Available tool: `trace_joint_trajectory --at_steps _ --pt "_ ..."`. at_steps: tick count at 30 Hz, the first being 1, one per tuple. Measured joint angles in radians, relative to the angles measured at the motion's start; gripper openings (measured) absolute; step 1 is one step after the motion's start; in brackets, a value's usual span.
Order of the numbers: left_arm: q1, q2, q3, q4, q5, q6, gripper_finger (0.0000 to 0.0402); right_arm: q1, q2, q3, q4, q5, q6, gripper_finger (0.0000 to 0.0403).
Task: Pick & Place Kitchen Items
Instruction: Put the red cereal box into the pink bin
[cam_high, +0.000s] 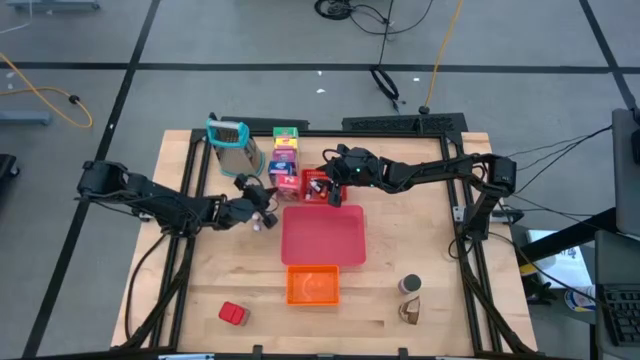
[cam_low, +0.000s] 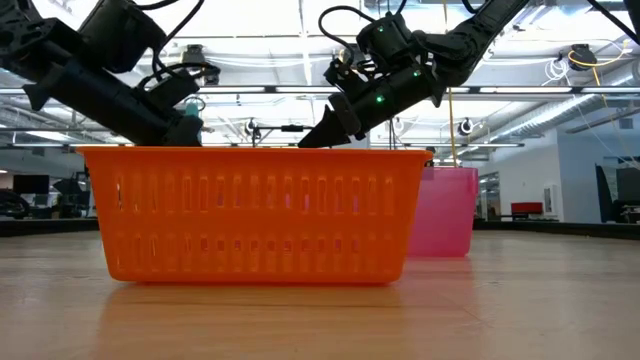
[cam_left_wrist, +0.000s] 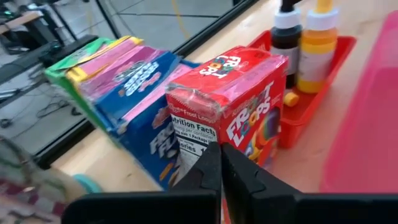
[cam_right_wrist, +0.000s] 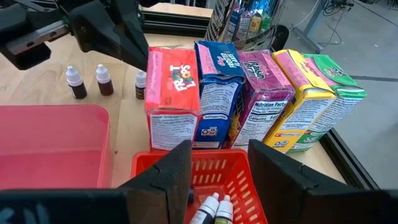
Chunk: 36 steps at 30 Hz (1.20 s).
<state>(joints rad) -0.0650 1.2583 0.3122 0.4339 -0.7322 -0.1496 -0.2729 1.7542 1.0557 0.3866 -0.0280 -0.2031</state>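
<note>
Your left gripper (cam_left_wrist: 221, 163) is clenched empty before the red cereal box (cam_left_wrist: 233, 99); push toward twelve o'clock and it topples.

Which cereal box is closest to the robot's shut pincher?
The red Froot Loops box, at the end of the row, right before the left gripper. The blue, purple, yellow and green boxes stand farther off.

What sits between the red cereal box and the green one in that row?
In the right wrist view, three boxes stand between the red cereal box and the green box: a blue box, a purple box, then a yellow box.
</note>
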Motion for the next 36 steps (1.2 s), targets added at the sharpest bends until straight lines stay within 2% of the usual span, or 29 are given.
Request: trace_joint_trajectory --at_steps 7,18,23,25,29,36 --pt "-0.022 -0.017 0.0 0.006 -0.003 0.006 0.0 0.0 0.0 0.0 -0.002 0.0 0.0 0.0151" --pt "-0.091 -0.172 0.0 -0.005 -0.082 0.095 0.0 0.0 0.0 0.0 -0.003 0.0 0.0 0.0151" --pt "-0.095 -0.217 0.0 -0.074 -0.076 0.061 0.0 0.003 0.0 0.0 -0.003 -0.005 0.009 0.0151" --pt "-0.095 -0.221 0.0 -0.106 -0.075 0.046 0.0 0.007 0.0 0.0 -0.002 -0.055 0.032 0.0151" --pt "-0.095 -0.221 0.0 -0.118 -0.076 0.035 0.0 0.039 0.0 0.0 0.034 -0.235 0.08 0.0151" --pt "-0.103 -0.221 0.007 -0.096 -0.143 0.081 0.0 0.13 0.001 0.0 0.123 -0.198 0.0 0.0151"
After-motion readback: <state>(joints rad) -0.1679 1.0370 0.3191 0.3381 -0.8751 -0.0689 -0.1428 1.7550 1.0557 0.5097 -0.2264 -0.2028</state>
